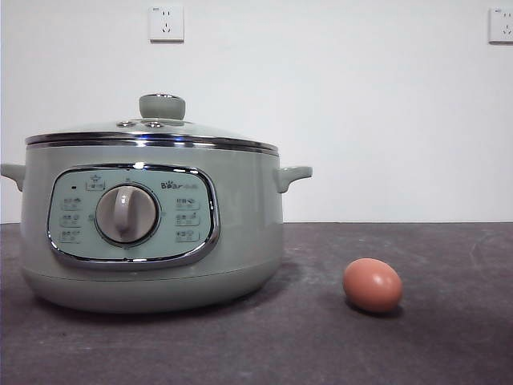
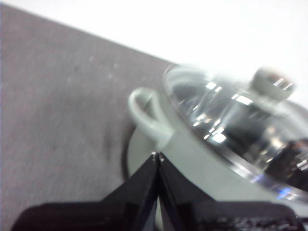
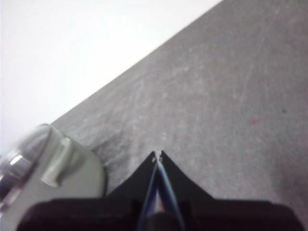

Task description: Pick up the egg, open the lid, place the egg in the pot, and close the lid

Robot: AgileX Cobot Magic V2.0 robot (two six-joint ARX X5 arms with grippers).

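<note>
Pot [image 1: 152, 233]: stands on the dark table [image 1: 449, 337], control panel with central dial facing the front camera; one side handle shows at each side of its body.
Lid [image 1: 152, 132]: seated on the pot's rim, closed, pale green knob upright on top.
Egg [image 1: 373, 285]: lies on its side on the table beside the pot, on the side away from the panel's dial and a little nearer the front camera than the pot's base; not touching the pot. It is free of both grippers.
Front view only: the whole egg, the panel and the wall with two sockets [image 1: 166, 23] behind the pot; no arm appears here.
Left gripper [image 2: 157, 156]: jaws pressed together, holding nothing; tips are in the air, well short of the pot and its side handle [image 2: 147, 115].
Left wrist view only: the glass lid [image 2: 226, 120] from above at close range, blurred, with its knob.
Right gripper [image 3: 157, 155]: jaws closed tip to tip, empty, above bare table beside the pot.
Right wrist view only: an edge of the pot [image 3: 62, 178] with one handle; a bit of the egg shows between the fingers.
</note>
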